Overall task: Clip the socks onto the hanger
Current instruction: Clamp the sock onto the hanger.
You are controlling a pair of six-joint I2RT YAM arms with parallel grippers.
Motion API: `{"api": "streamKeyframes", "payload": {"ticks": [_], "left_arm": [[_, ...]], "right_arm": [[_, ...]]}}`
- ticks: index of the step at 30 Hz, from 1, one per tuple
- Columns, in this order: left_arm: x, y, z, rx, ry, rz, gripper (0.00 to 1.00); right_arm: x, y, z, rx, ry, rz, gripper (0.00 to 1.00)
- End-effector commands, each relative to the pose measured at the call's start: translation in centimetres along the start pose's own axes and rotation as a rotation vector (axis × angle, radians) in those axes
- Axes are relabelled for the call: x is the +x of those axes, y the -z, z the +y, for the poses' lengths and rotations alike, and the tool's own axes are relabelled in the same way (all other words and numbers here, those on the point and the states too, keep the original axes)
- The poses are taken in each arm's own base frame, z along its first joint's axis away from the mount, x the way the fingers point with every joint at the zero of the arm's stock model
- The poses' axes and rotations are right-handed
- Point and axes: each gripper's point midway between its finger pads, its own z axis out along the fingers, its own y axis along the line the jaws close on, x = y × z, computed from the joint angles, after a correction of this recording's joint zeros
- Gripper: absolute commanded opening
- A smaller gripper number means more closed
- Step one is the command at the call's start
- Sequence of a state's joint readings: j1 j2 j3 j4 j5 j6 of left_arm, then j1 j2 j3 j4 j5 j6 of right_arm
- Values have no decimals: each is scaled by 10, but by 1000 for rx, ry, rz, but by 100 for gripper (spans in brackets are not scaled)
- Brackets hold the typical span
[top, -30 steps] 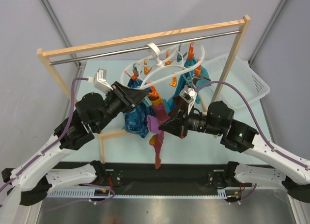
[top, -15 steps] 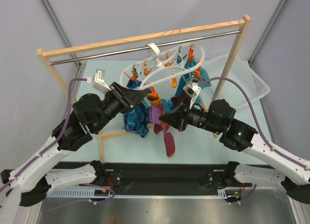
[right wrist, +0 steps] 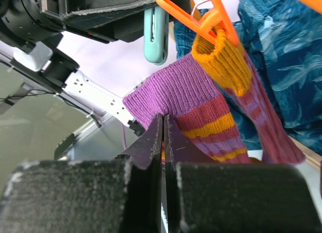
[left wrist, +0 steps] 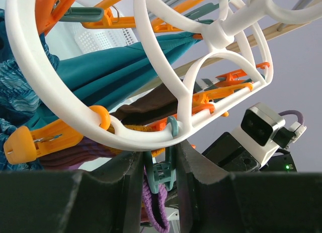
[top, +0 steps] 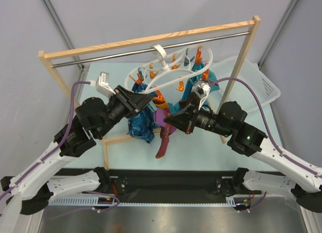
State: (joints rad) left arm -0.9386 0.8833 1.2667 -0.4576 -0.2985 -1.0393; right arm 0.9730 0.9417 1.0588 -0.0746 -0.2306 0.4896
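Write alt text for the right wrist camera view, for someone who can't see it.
The right gripper, shut, pinches the purple edge of a striped sock just below a teal clip held by the left gripper. Beside it, an orange clip grips an orange sock end; blue patterned cloth hangs at right.

Pale table bears wooden rack, white basket.
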Motion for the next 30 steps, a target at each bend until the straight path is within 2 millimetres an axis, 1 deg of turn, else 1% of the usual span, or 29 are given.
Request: {"api": "streamKeyframes", "payload": {"ticks": [1,3,4,9,12,17,22,27,30], "left_arm": [[12,2,-3,24,4,60,0],[13,2,-2,21,1,62,0],[13,2,-1,20,3,62,0],[14,2,-2,23,3,64,0],[15,1,-1,19,2,67,0],[16,0,-2,24,6,69,0],[17,-1,-2,27,9,74,0],[18,-2,-1,22,9,75,0],[17,-1,-1,21,9,74,0]], "right_arm": [[-27,0,22,-76,1,-69,0],[-26,0,22,-79,-1,-65,0],[-33,0,25,-90,3,-93,0],[-34,-2,25,-97,0,-94,0],[-37,0,26,-97,3,-106,0],[-36,-4,27,-112,-7,-99,0],[-32,-12,26,-127,-26,-85,0],[-36,-14,27,-133,-24,-103,0],[-42,-12,29,-134,-21,-125,0]]}}
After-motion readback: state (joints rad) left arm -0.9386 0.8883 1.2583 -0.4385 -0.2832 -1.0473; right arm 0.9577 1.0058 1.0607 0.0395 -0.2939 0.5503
